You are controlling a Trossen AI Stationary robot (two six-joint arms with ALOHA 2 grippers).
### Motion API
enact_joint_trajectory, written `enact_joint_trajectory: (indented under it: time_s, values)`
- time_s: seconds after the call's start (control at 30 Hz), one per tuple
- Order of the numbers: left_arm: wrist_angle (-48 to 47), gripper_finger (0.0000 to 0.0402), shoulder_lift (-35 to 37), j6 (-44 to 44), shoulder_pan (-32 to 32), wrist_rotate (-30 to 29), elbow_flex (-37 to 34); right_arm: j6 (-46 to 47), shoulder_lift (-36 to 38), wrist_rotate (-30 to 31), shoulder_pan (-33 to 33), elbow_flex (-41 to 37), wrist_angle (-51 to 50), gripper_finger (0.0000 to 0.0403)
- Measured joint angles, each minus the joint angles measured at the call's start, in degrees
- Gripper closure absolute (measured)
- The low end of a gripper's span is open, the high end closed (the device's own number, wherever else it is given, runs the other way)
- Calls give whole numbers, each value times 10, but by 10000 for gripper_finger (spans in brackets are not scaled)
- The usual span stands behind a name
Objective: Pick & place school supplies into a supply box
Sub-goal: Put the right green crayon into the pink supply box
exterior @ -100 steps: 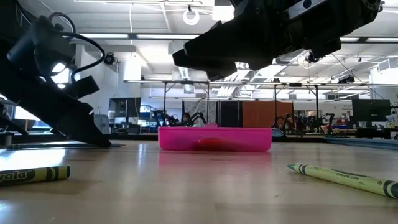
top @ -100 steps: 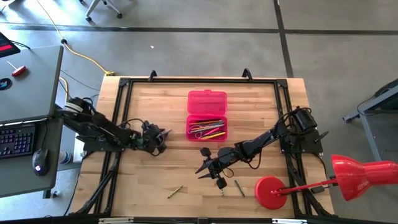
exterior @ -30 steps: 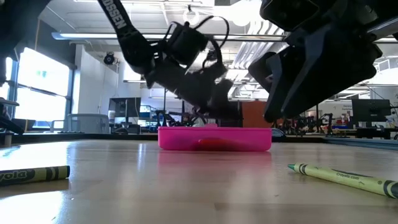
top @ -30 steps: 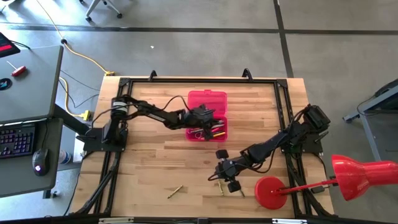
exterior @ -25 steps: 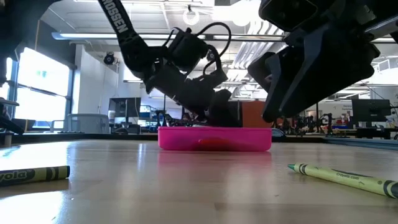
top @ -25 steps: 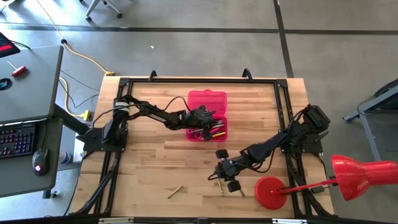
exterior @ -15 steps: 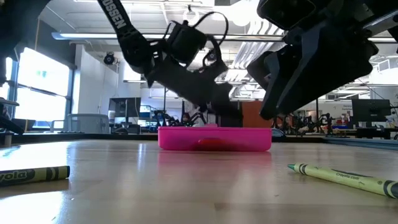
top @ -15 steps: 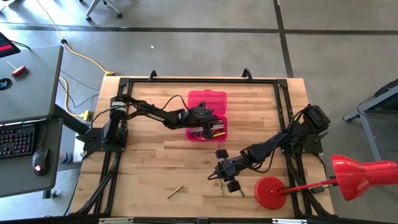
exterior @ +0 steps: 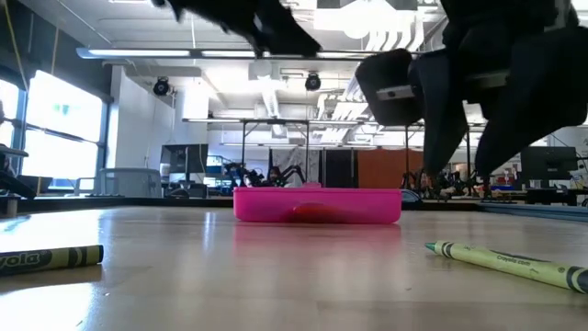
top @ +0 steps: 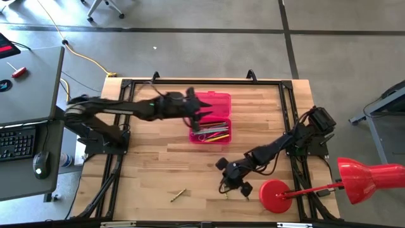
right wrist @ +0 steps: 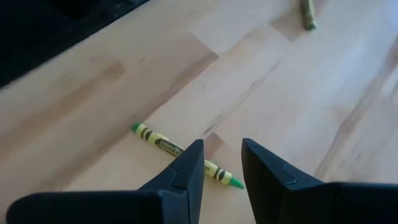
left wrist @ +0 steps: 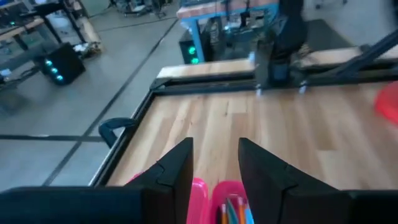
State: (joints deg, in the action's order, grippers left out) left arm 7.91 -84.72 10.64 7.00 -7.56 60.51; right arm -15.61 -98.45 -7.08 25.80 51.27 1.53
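On the wooden surface (top: 158, 164), the left pincer (top: 201, 114) hangs empty, fingers parted, over the open pink pencil case (top: 211, 126) holding pens. Farther right, the right pincer (top: 229, 183) hovers spread above a green crayon (right wrist: 186, 157). A red lamp (top: 278, 195) stands beside it.

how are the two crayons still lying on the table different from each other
The left crayon lies alone toward the table's left-front; the right crayon lies under the right gripper, beside the red lamp base. In the low view, the left crayon lies broadside, the right crayon slants with its tip showing. Both are yellow-green, lying flat outside the pink box.
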Motion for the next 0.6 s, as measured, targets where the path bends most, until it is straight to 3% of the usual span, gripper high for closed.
enact_joint_trajectory:
  time_s: [0.23,0.37,0.6]
  values:
    - [-157,246,129,-56,-26,30,0,-181,-32,-106,0,0,73,316]
    - [-215,246,163,-87,-47,30,0,-217,-68,-185,-11,0,117,316]
    - [-236,245,167,-100,-83,30,0,-266,-91,-204,-22,0,119,316]
